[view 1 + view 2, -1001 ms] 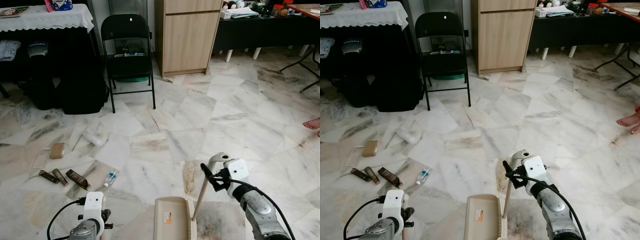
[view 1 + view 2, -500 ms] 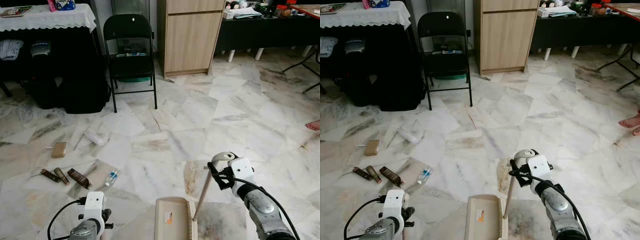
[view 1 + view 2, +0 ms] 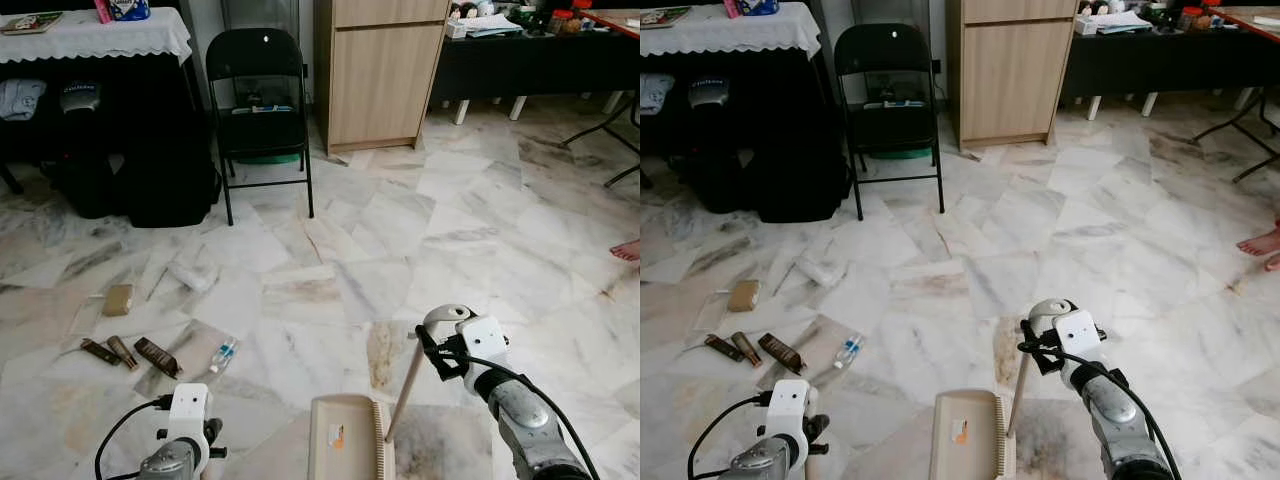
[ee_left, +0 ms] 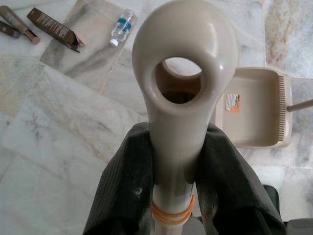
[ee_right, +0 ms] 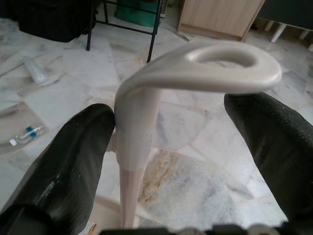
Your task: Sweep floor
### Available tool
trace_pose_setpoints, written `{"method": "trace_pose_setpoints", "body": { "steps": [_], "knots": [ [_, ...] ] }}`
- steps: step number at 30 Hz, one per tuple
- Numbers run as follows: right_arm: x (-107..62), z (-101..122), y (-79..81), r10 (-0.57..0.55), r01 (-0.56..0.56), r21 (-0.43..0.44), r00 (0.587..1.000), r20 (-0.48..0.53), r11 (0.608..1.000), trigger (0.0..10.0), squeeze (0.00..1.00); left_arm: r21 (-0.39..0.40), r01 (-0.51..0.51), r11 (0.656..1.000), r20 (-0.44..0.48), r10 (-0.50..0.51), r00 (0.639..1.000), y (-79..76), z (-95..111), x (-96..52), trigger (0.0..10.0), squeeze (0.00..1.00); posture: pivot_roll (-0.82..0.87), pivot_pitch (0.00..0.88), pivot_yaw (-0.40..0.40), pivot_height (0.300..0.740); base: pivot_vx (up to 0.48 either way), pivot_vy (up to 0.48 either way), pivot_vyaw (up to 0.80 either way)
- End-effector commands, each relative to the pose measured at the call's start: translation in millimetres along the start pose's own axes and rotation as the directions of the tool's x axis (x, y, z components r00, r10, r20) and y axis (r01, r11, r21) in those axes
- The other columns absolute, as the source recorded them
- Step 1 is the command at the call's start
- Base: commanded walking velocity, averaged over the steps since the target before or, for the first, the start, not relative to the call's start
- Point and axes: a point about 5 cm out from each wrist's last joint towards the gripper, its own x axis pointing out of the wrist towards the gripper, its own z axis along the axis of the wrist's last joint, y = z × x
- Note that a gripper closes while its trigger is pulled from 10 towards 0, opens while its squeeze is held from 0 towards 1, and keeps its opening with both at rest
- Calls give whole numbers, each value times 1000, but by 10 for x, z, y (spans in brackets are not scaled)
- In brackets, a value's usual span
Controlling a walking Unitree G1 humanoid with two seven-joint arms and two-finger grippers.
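Note:
A beige long-handled dustpan (image 3: 348,438) lies on the marble floor at my feet, and its stick (image 3: 402,385) slants up to a looped handle (image 3: 446,314). My right gripper (image 3: 432,350) sits at that handle. In the right wrist view its fingers (image 5: 73,147) stand wide apart, one touching the stem, with the loop (image 5: 215,68) lying across above the other. My left gripper (image 4: 173,147) is shut on a second beige loop handle (image 4: 183,78) with orange rubber bands. Litter lies to the left: a small bottle (image 3: 222,353), brown boxes (image 3: 157,357), a tan packet (image 3: 117,299) and a white tube (image 3: 190,275).
A black folding chair (image 3: 260,110) and a wooden cabinet (image 3: 385,70) stand ahead. Black bags (image 3: 150,180) sit under a cloth-covered table (image 3: 95,35) at the left. Dark tables (image 3: 530,60) line the back right. A person's bare foot (image 3: 626,250) rests at the right edge.
My right gripper and the dustpan handle edged slightly to the right a second ago and have held still since. The left arm has not moved.

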Motion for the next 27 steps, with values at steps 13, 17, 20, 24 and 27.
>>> {"method": "trace_pose_setpoints", "body": {
  "steps": [13,17,20,24,27],
  "knots": [
    [20,18,32,-13,13,-7,1000,16,1000,10000,0,42,-14,999,-9,15,1000,24,-22,-7,10000,0,-138,0,14,740,288,0,0],
    [21,6,73,-5,5,-6,1000,14,1000,10000,0,49,-15,999,-12,16,1000,34,-24,-8,10000,0,-141,0,15,740,0,0,0],
    [21,4,89,-6,6,-6,1000,16,1000,10000,0,53,-15,998,-14,15,1000,37,-26,-9,10000,0,-141,0,16,740,0,0,0],
    [24,-2,109,-9,9,-8,1000,13,1000,10000,0,60,-14,998,-15,15,1000,42,-29,-10,10000,0,-141,0,16,740,0,0,0],
    [25,-11,113,-20,20,-8,1000,9,1000,10000,0,79,-9,997,-17,11,1000,39,-33,-11,10000,0,-140,0,14,740,0,0,0]
  ]
}}
